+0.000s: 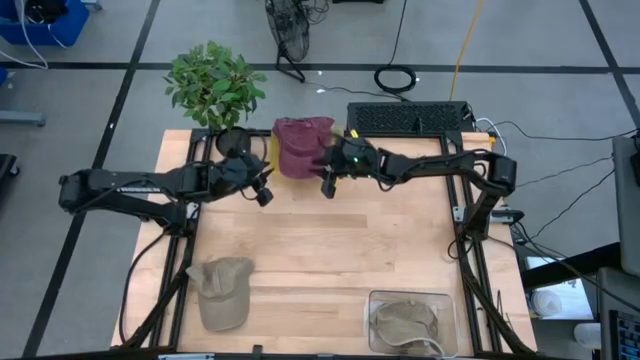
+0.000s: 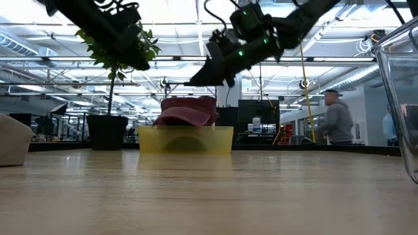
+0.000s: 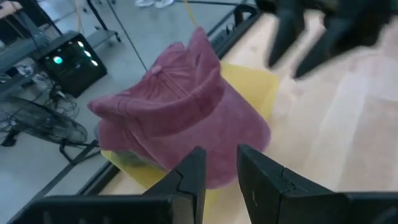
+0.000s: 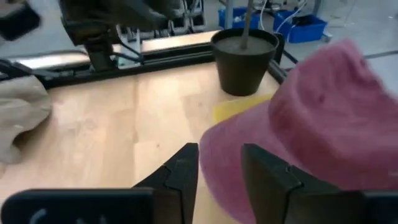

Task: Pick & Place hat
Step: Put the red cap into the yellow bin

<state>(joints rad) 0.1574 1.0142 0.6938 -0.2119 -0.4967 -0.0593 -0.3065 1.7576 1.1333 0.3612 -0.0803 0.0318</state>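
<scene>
The wooden table (image 1: 330, 250) carries everything, and at its far edge, beside a potted plant (image 1: 215, 85), a maroon hat (image 1: 303, 143) sits in a shallow yellow bin (image 2: 186, 139), its crown rising above the rim in the low view. That looks like the task's hat, already resting in its container, which would explain why both arms hang just above it instead of gripping. The left gripper (image 1: 262, 190) hovers to one side of the hat, its fingers (image 3: 189, 177) parted by a narrow gap with nothing between them. The right gripper (image 1: 328, 185) hovers at the other side, raised off the table in the low view, its jaws likewise slightly apart and empty, pointing past the hat's brim. Nearer the front, a tan cap (image 1: 220, 290) lies loose on the wood, probably waiting its turn, and a clear tub (image 1: 412, 322) holds another tan cap, seemingly already placed.
</scene>
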